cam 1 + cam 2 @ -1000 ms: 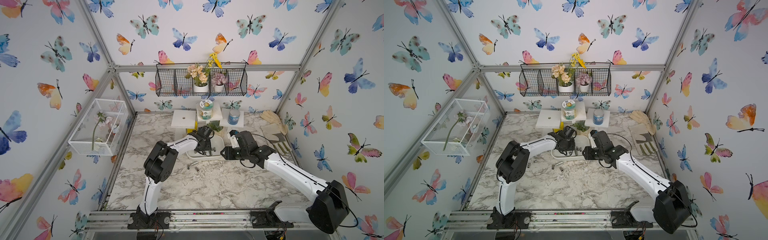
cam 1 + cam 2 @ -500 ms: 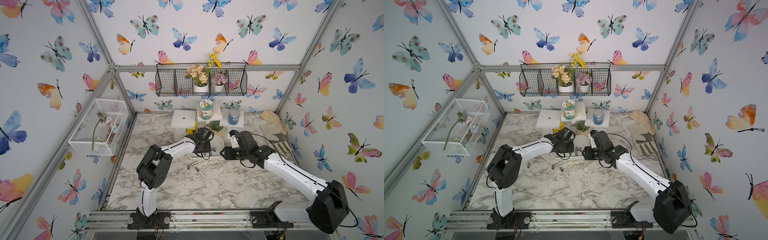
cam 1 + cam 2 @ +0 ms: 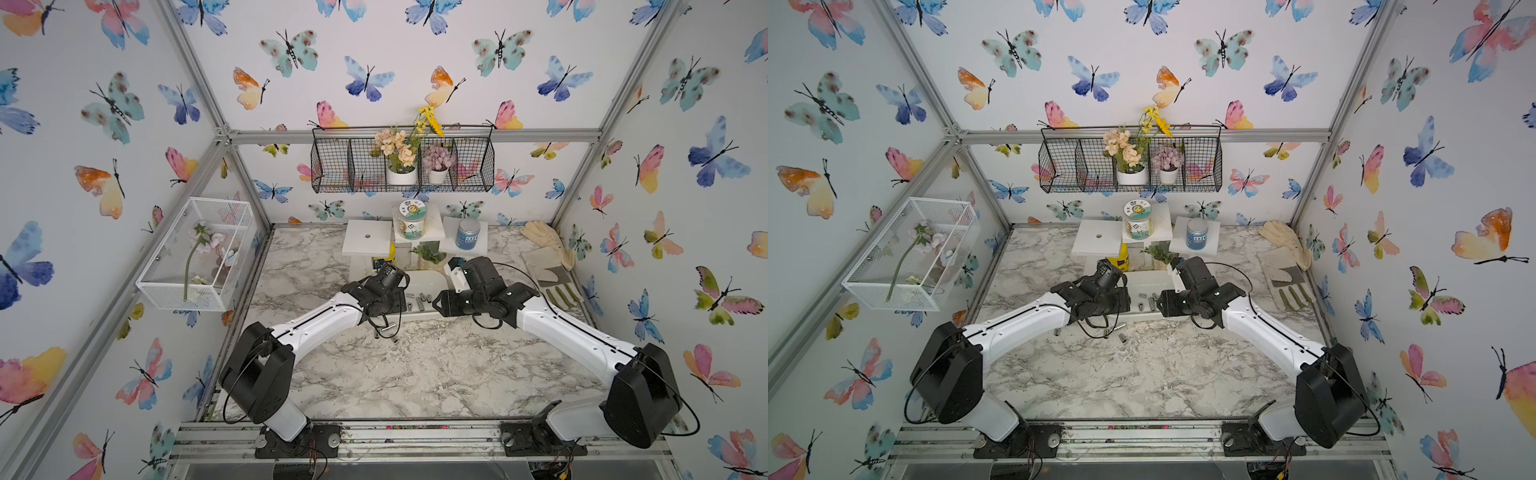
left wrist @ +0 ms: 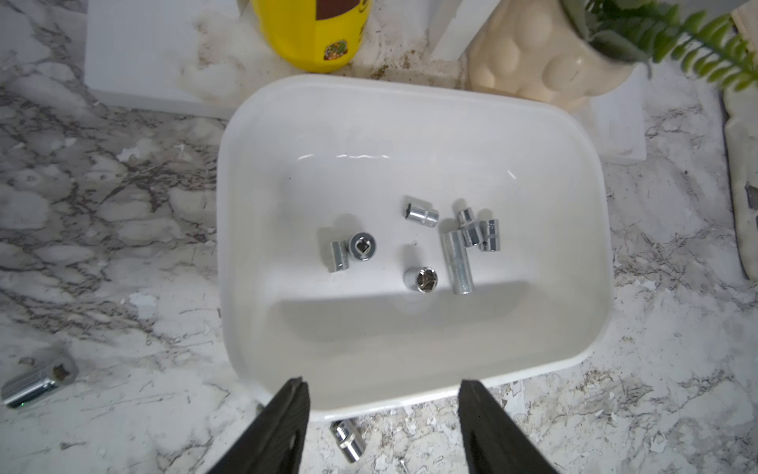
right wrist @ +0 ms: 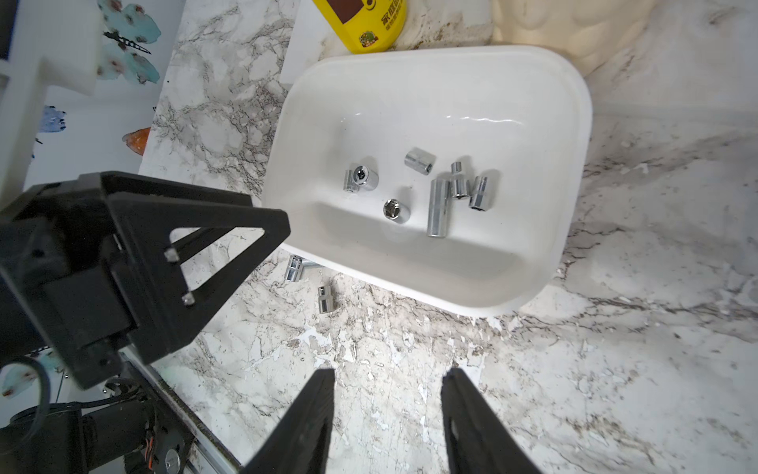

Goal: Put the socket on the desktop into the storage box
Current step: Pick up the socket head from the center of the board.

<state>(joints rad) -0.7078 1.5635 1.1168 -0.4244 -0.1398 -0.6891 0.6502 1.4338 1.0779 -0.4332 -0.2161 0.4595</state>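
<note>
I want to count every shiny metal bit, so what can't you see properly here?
- Loose sockets: in both top views they are tiny, and the left arm may cover some.
- Yellow bottle: left wrist view, the picture's edge cuts it off.
- Socket beside the box: right wrist view, the box's rim hides its far part.

I see a cluster of sockets [image 4: 420, 279] inside the storage box [image 4: 369, 336]; loose sockets [image 4: 348, 441] lie on the bench [image 4: 102, 205] just before it.

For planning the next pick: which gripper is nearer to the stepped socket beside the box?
Left. The left gripper hangs over the socket; the right gripper is back from it, over the desktop.
</note>
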